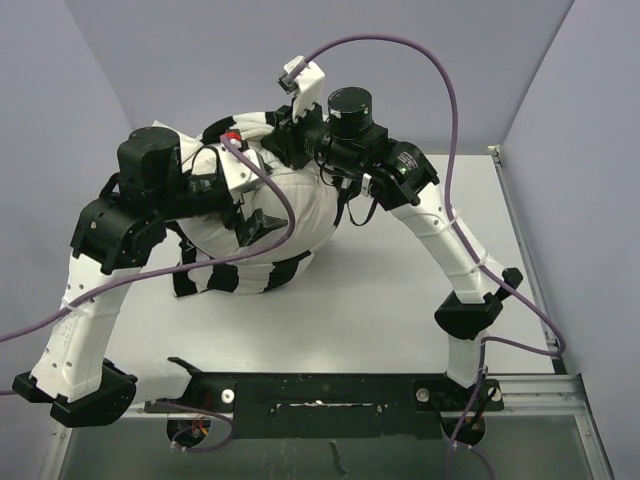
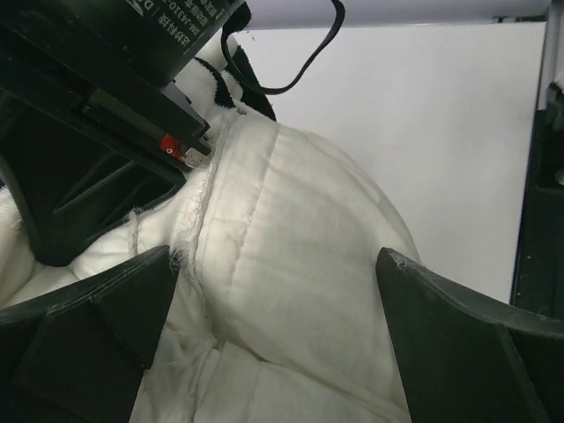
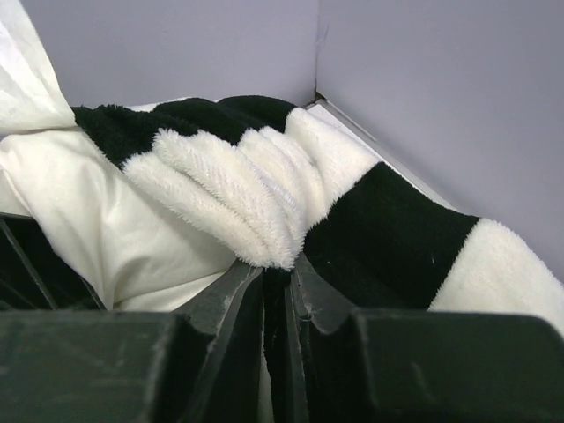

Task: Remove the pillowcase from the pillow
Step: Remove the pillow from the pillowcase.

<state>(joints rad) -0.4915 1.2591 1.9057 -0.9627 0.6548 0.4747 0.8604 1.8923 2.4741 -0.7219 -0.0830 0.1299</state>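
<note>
You've got the right gripper (image 3: 278, 286) clenched on a fold of the pillowcase (image 3: 388, 229), jaws almost meeting with the fabric pinched between them. The case is deep-pile fleece in broad black and white bands. The pinched part is a white band gathered into soft ridges, with a black band right beside it on the right.

Your left gripper (image 2: 273, 344) is released, fingers (image 2: 106, 326) spread wide either side of a rounded bulge of the pillow (image 2: 308, 238), grasping nothing. The left finger looks to be against the fabric. Can't tell contact on the right one.

Pillow: plump, plain white, smooth woven shell with faint stitched lines. A raised seam with frayed threads runs down just beside the left finger.

In the top view the pillow hangs domed above the white table (image 1: 400, 290), left of centre toward the far side, with both wrists over it. Much of its top is bare. The case is bunched into a striped roll along the pillow's near edge, hanging above the table, and another striped fold shows at the far side by the right wrist.

A purple cable (image 1: 440, 90) arcs over the right arm, and a second one drapes across the pillow top
</note>
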